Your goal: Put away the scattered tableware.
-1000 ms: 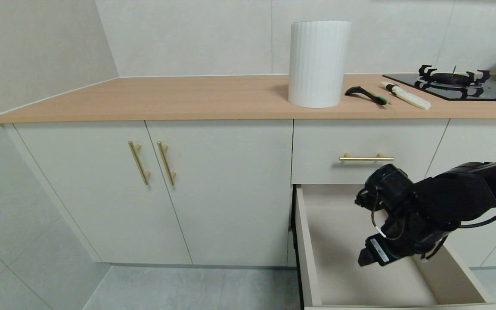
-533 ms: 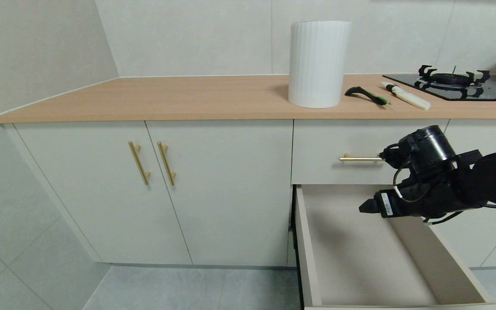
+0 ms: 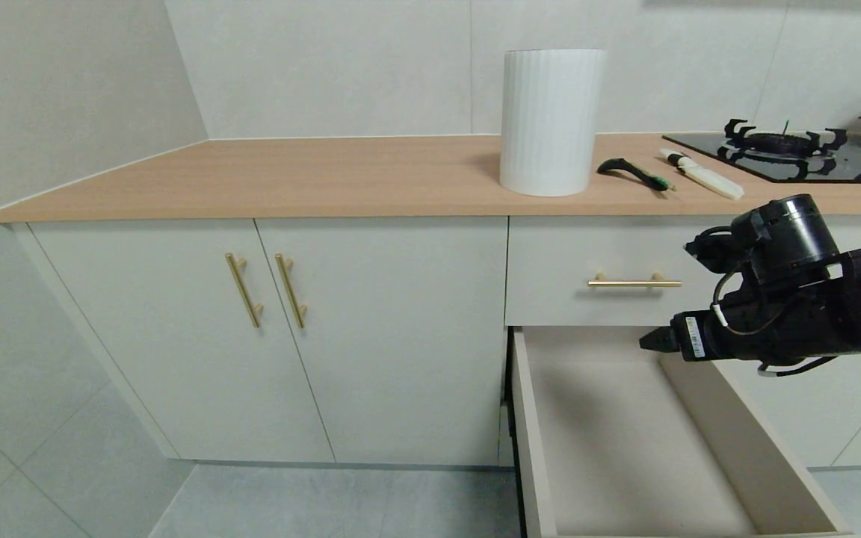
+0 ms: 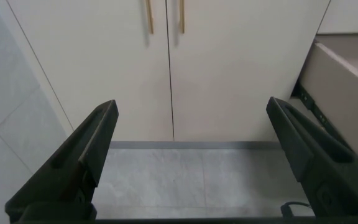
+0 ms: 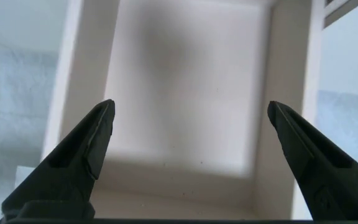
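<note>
Head view: black-handled utensil [image 3: 628, 169] and white utensil [image 3: 702, 172] lie near each other on countertop [image 3: 326, 175], beside white canister [image 3: 550, 119]. Open drawer [image 3: 534, 441] below. Right gripper [image 5: 190, 106] spread wide, empty, above drawer. Left gripper [image 4: 191, 104] spread wide, empty, facing cabinet doors [image 4: 229, 62].

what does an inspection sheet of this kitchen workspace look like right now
surface: wooden counter, two utensils on it
job's things: black-handled utensil and white utensil lie side by side near the stove; lower drawer pulled open
clutter: tall white container beside the utensils
grippers: right gripper open above the lower drawer; left gripper open, facing the cabinet doors
cables: thin cable looped behind the right gripper
surroundings: tiled wall, tiled floor, closed upper drawer
</note>
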{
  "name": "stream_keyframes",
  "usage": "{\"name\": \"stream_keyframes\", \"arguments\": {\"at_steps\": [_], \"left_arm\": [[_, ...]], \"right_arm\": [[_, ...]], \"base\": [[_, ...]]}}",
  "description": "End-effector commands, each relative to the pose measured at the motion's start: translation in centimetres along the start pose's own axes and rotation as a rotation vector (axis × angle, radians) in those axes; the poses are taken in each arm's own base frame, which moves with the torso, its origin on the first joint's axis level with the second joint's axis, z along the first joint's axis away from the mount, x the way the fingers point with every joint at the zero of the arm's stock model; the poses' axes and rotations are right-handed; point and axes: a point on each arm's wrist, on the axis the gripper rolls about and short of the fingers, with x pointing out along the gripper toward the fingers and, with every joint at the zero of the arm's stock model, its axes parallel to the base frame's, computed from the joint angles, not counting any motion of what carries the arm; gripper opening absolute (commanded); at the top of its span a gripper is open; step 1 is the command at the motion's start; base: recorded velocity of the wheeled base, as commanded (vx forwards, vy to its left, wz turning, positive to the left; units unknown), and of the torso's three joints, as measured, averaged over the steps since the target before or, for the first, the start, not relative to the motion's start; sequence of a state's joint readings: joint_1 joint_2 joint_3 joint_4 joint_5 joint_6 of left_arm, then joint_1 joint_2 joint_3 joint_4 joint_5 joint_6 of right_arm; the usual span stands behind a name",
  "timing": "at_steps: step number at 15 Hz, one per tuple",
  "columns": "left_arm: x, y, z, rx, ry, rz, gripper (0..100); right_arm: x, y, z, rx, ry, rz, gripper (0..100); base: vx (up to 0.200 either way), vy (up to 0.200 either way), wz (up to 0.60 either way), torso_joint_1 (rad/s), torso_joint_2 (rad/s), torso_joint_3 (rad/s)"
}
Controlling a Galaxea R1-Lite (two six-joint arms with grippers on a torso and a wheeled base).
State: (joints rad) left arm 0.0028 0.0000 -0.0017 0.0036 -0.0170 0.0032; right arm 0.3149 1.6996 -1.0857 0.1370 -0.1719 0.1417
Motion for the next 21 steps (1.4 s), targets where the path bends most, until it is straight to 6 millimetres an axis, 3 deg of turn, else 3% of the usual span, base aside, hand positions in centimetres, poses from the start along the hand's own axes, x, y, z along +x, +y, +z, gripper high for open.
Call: {"name": "stream_keyframes", "arguments": {"at_steps": [1, 14, 17, 21], "left_arm": [[0.0, 0.0, 0.0, 0.0, 0.001, 0.0, 100], [0.0, 0.0, 0.0, 0.0, 0.001, 0.0, 100], [0.0, 0.0, 0.0, 0.0, 0.001, 0.0, 100], [0.0, 0.0, 0.0, 0.0, 0.001, 0.0, 100]], "right_arm": [[-0.1, 0.0, 0.0, 0.0, -0.002, 0.0, 100], [0.2, 0.1, 0.3, -0.006, -0.016, 0.003, 100], [1.4, 0.7, 3.9, -0.037, -0.198, 0.017, 100], [3.7, 0.6, 7.5, -0.012, -0.241, -0.019, 100]], "base": [[0.0, 0.0, 0.0, 0.08, -0.14, -0.286], [0.0, 0.0, 0.0, 0.143, -0.45, -0.288], [0.0, 0.0, 0.0, 0.028, -0.06, -0.039], [0.0, 0.0, 0.0, 0.0, 0.0, 0.0]]}}
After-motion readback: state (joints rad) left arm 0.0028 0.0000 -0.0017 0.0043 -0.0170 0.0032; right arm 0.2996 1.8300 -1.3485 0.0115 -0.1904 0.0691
